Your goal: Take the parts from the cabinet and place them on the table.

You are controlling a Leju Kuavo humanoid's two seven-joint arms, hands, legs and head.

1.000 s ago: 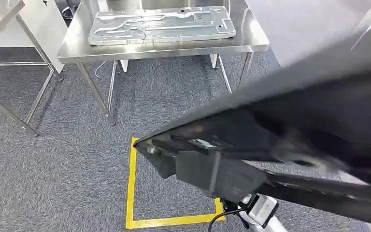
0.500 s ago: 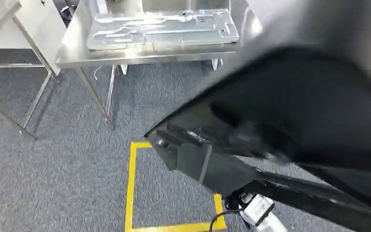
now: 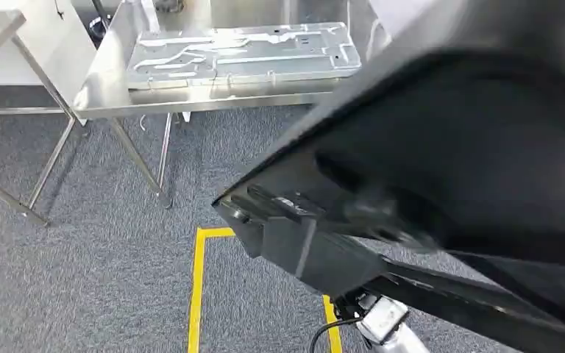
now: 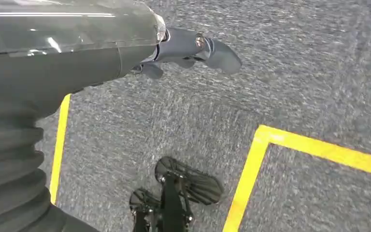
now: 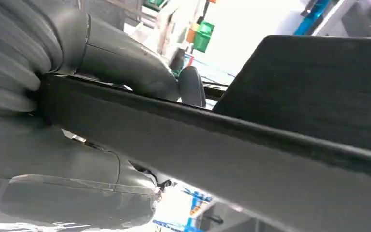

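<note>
Part, black panel [image 3: 449,169]: large, flat, dark, carried edge-up across the right of the head view, above grey carpet and a yellow floor marking [image 3: 195,287]; ahead stands the steel table [image 3: 110,88], already bearing a pressed silver metal plate [image 3: 243,53]. Judged stiff and thin-walled, fairly light for its spread but awkward, prone to swing and to slip on smooth faces; best held along a rim, close to its middle. Left wrist view: left hand [image 4: 193,48] hangs over the carpet, fingers loosely curled, holding nothing. Right wrist view: right hand [image 5: 125,63] clamps the panel's long edge, thumb [image 5: 192,87] pressed on one face, the remaining fingers hidden behind the panel. Table well apart yet; the placing is not yet done.
</note>
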